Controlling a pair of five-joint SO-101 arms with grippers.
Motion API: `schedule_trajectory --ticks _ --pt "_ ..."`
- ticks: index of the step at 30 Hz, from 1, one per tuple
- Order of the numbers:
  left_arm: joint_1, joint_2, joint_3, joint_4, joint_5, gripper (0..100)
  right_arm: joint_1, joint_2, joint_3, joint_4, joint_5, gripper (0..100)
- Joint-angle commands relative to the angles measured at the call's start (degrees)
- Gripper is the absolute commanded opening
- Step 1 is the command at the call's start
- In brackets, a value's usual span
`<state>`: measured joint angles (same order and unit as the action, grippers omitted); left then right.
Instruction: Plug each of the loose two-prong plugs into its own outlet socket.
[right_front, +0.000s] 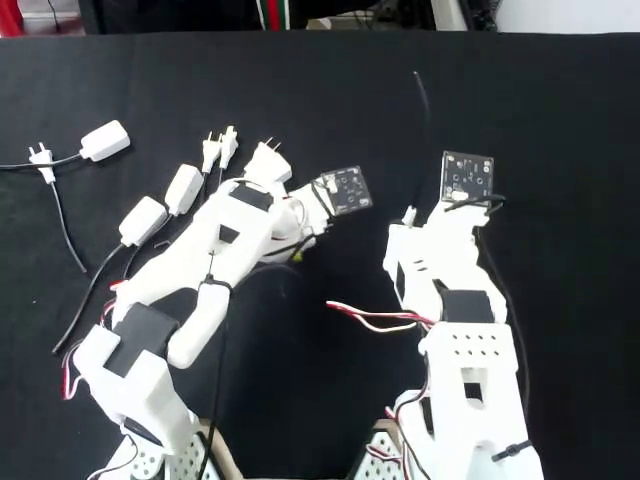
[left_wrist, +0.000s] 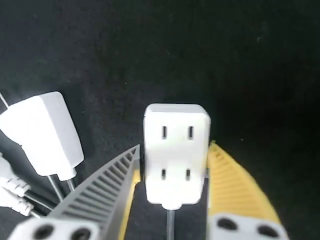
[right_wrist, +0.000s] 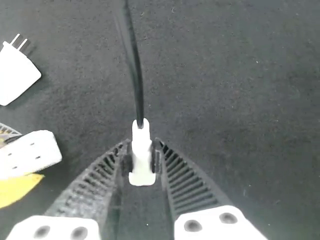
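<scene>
Two-prong plugs (right_front: 220, 148) lie loose toward the table's (right_front: 560, 120) left, near white adapters (right_front: 105, 140). Left gripper (left_wrist: 175, 148) is open around the outlet block (left_wrist: 176, 165) — sockets facing its camera. Right gripper (right_wrist: 141, 145) pinches one plug (right_wrist: 141, 170), black cord (right_wrist: 134, 65) trailing away, prongs hidden. Mating seems the step in hand — next, the prongs likely need aligning with a socket pair.

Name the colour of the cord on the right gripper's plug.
Black cord, best in the right wrist view.
</scene>
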<state>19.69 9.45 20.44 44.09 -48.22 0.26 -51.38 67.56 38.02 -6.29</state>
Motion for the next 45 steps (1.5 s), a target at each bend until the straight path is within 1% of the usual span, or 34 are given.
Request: schedule_trajectory --ticks 1,6,9,11,15,17,19,22,26,31,35,37,41,45 --pt "0.1 -1.5 -0.7 -1.0 3.9 27 0.5 -0.2 -1.3 0.4 -0.4 1.2" --pt "-1.8 -9.4 0.0 1.6 10.7 30 0.5 -0.2 -1.2 0.4 -0.4 1.2" --pt "-4.4 -15.6 2.7 1.8 14.0 30 0.4 -0.2 -1.2 0.3 -0.4 1.2" --pt "-7.4 -20.3 5.6 1.8 16.0 30 -1.3 0.0 -0.8 0.3 -0.4 1.2" --pt "-15.3 -31.8 14.7 1.7 21.5 30 -8.4 -0.3 0.7 -0.5 -0.2 1.2" --pt "-20.4 -37.7 20.8 0.9 24.6 30 -11.1 -0.1 1.2 -3.3 -0.2 1.2" --pt "-26.1 -43.7 27.9 -1.7 28.1 30 -13.7 0.0 1.8 -6.1 1.2 1.2" --pt "-33.7 -52.5 38.4 -6.2 30.4 30 -19.3 -0.1 4.7 -11.9 2.1 1.2" --pt "-40.0 -62.4 50.5 -7.6 30.0 30 -22.9 0.1 8.7 -21.5 1.8 1.2" --pt "-46.0 -70.9 61.0 -7.6 25.9 30 -24.5 0.2 15.4 -36.4 2.0 1.2" --pt "-47.4 -74.7 65.4 -7.0 23.7 30 -26.5 0.7 17.7 -40.6 2.1 1.2" --pt "-47.3 -76.1 65.3 -4.2 22.7 30 -26.6 3.0 17.7 -43.4 2.1 1.2" --pt "-47.4 -78.8 65.6 -0.9 22.1 30 -26.6 14.4 16.5 -52.5 3.0 1.2" --pt "-47.7 -80.7 66.8 -0.7 22.1 30 -25.8 25.9 11.5 -56.6 3.3 1.2"
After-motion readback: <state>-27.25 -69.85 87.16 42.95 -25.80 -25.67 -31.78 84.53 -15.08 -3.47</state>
